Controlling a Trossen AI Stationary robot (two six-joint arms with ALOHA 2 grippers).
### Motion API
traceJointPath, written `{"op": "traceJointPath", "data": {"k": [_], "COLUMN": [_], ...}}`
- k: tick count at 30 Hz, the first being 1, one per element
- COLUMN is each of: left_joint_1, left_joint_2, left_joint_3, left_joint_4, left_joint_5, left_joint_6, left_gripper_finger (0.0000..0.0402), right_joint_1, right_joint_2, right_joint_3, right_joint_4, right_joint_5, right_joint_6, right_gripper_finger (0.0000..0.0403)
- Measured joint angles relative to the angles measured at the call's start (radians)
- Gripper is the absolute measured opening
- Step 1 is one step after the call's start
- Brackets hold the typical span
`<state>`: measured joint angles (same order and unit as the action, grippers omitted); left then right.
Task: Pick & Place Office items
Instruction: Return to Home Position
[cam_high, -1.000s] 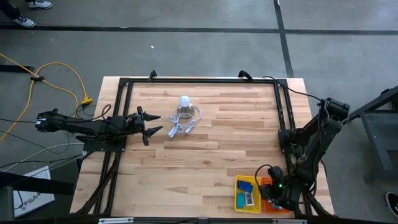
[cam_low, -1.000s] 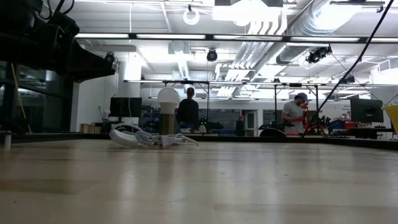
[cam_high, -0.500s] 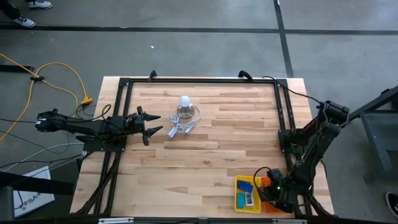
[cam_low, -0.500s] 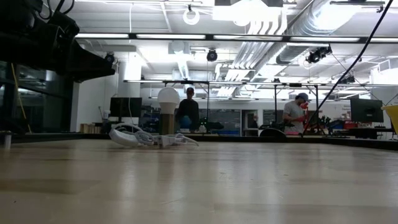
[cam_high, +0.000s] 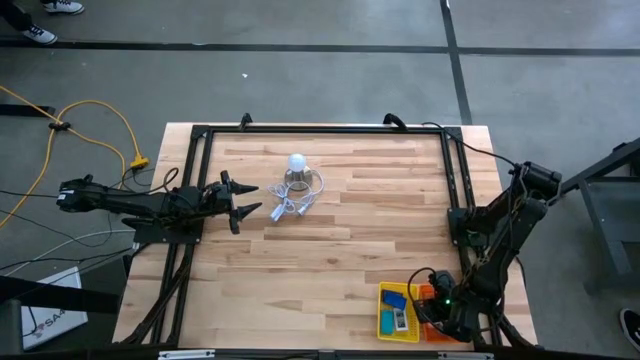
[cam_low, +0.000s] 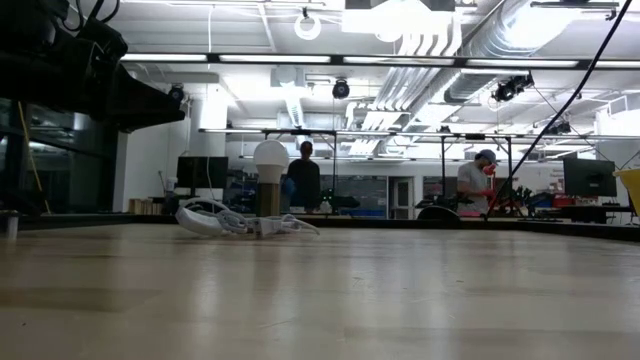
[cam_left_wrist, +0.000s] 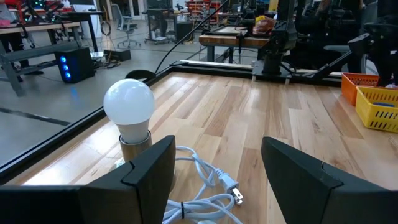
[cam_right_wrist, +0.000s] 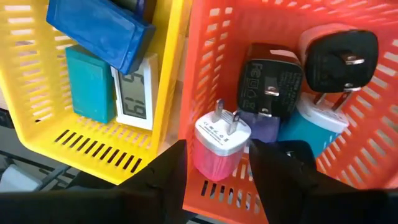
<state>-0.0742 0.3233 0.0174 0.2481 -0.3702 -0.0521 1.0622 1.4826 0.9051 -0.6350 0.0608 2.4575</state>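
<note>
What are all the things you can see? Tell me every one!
table: one, light wood, under everything
light bulb: one, white, upright on the table
cord: one, white, looped beside the bulb
orange basket: one, table corner by the right arm
yellow basket: one, beside the orange basket
black adapters: two, in the orange basket
pink adapter: one, white-faced, orange basket
purple adapter: one, orange basket
teal adapter: one, orange basket
blue block: one, yellow basket
teal block: one, yellow basket
small screen: one, white, yellow basket
people: two, in the room behind
left gripper: dark, fingers open, facing the bulb
right gripper: dark, over the orange basket
</note>
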Motion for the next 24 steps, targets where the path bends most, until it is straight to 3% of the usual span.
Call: {"op": "traceJointPath", "data": {"k": [7,14,24], "left_joint_1": [0.000,0.000,0.000], "left_joint_2": [0.000,0.000,0.000], "left_joint_3": [0.000,0.000,0.000], "left_joint_4": [0.000,0.000,0.000], "left_joint_5": [0.000,0.000,0.000], "left_joint_6": [0.000,0.000,0.000], "left_gripper_finger": [0.0230,0.0230,0.0230], "right_joint_1": [0.000,-0.010,-0.093], "right_joint_2": [-0.014,-0.114,-0.242], "right_joint_3": [0.000,0.000,0.000], "right_joint_4": [-0.011,-0.111,-0.243], "right_joint_5": [-0.004,0.009,0.034], "right_joint_6": [0.000,-0.001,-0.153], "right_gripper_finger": [0.0160,0.0160,0.0160]}}
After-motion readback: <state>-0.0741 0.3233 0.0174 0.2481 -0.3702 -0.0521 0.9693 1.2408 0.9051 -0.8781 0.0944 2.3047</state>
